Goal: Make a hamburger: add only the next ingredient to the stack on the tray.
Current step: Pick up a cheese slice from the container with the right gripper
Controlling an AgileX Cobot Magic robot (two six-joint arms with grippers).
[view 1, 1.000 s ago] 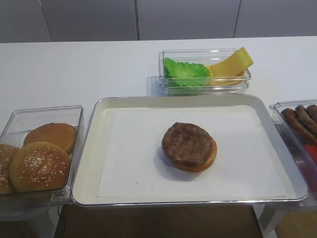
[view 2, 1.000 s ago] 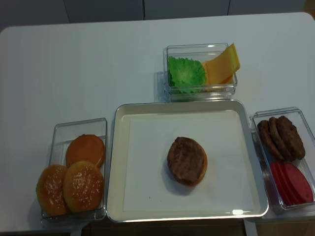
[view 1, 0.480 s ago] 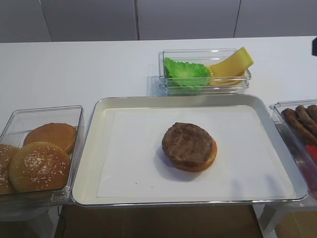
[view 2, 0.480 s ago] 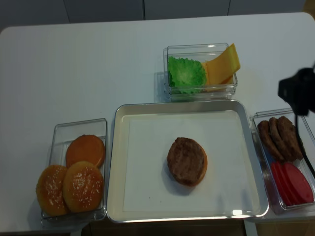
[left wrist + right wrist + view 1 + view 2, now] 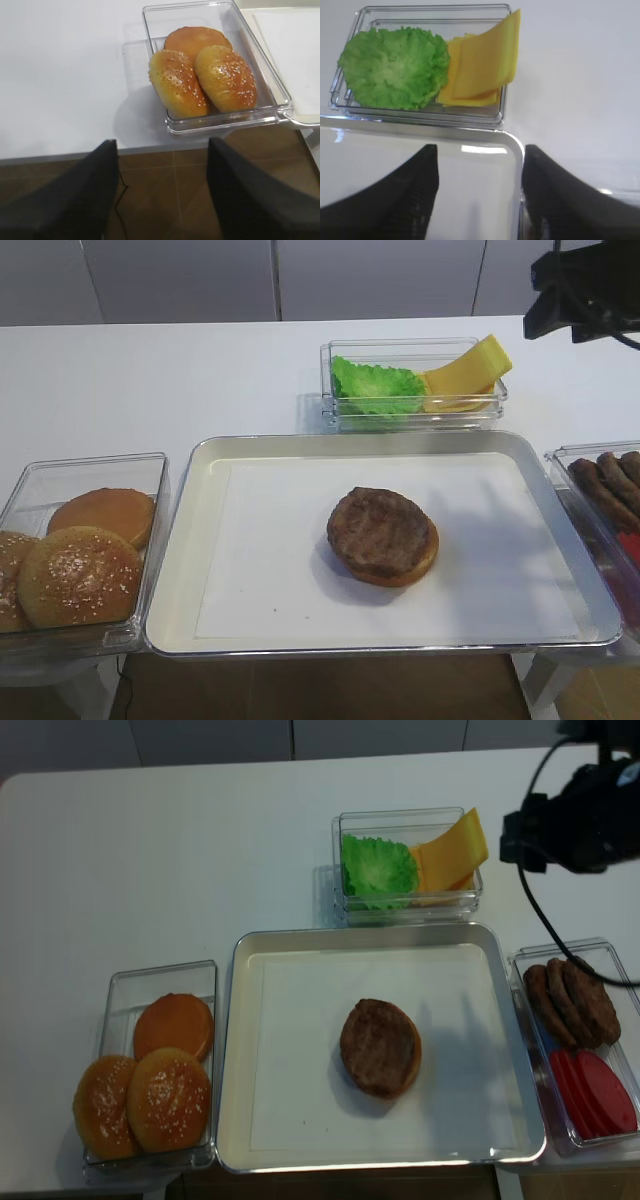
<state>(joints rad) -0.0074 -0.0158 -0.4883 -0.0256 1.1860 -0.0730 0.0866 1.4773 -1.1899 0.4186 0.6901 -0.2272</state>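
Right wrist: cheese slice (image 5: 485, 60) beyond open right claw (image 5: 479, 192), untouched.

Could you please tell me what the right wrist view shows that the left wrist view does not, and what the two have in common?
Only the right wrist view shows the cheese slices and the lettuce leaf together in their clear box, seen past the open right claw. Only the left wrist view shows the sesame-topped buns and a plain bun half in another clear box, beyond the open left claw. Both catch an edge of the tray, and neither claw holds anything.
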